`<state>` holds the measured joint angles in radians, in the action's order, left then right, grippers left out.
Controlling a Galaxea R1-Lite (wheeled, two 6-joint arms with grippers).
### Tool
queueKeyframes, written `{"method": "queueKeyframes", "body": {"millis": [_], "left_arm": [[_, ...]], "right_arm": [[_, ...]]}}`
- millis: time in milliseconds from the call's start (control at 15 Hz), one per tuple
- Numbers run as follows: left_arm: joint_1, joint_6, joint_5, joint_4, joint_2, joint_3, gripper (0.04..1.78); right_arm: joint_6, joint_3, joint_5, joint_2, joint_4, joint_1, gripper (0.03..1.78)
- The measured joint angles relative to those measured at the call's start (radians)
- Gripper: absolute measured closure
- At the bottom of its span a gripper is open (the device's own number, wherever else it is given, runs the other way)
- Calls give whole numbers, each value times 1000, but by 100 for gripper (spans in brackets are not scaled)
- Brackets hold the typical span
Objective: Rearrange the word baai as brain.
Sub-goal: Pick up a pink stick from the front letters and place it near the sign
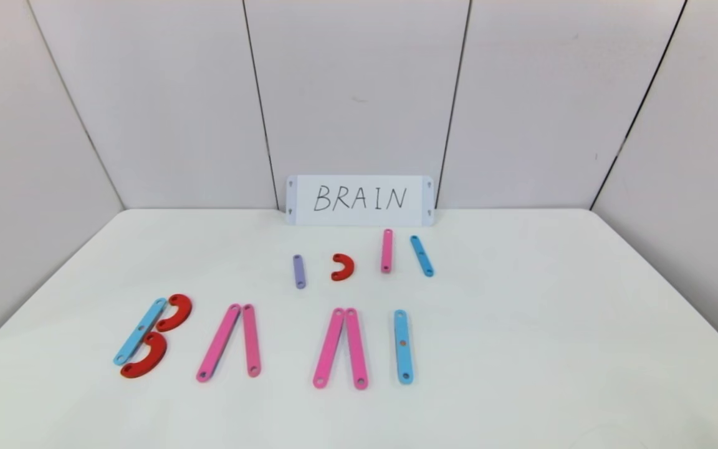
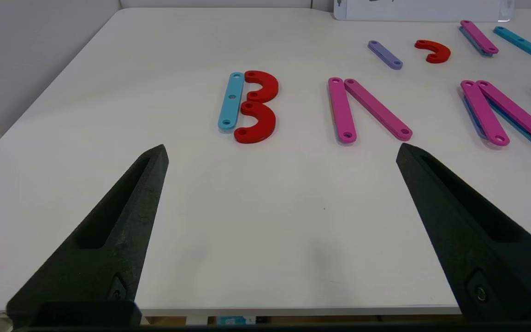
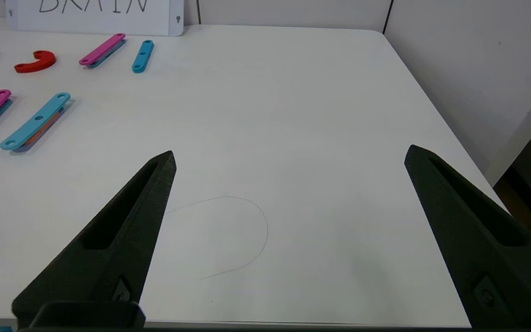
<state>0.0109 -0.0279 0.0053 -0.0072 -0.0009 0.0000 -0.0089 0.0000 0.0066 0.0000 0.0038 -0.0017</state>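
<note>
The word baai lies in a row near the table's front. The B is a blue strip (image 1: 139, 331) with two red half-rings (image 1: 146, 357). Two A shapes follow, each of two pink strips (image 1: 219, 342) (image 1: 329, 348). The I is a blue strip (image 1: 403, 346). Behind them lie spare pieces: a short purple strip (image 1: 298, 271), a red half-ring (image 1: 343, 267), a pink strip (image 1: 386, 251) and a blue strip (image 1: 422, 255). My left gripper (image 2: 282, 150) is open and empty above the table's front edge, short of the B (image 2: 249, 106). My right gripper (image 3: 289, 154) is open and empty over bare table, right of the I (image 3: 35, 121).
A white card with handwritten BRAIN (image 1: 359, 200) stands against the back wall. A thin hair-like curve (image 3: 251, 230) lies on the table (image 1: 521, 349) under the right gripper. White wall panels enclose the back and sides.
</note>
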Motion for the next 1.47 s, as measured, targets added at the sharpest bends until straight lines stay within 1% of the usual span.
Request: {"method": "queueKeyframes", "body": {"millis": [333,467,600,800,1000,1333,1467], "left_arm": [[0,20,0,5,0,0,8],[0,23,-3,16,0,-13,8],[0,23,-6,21,5,-50,8],[0,22,-4,39,63,-142,8],[4,23,-3,43,187,-265,8],[7,26,-7,46,476,-488,8],[7,34,-8,47,616,-578,8]], "right_arm": [[-10,0,1,0,-1,0,8],[-28,-2,0,0,-4,-1,8],[-31,-46,1,0,9,-1,8],[-32,-182,11,37,44,0,8],[-33,-327,25,150,51,2,8],[-36,-594,63,444,56,4,8],[-34,-692,80,580,78,4,8]]}}
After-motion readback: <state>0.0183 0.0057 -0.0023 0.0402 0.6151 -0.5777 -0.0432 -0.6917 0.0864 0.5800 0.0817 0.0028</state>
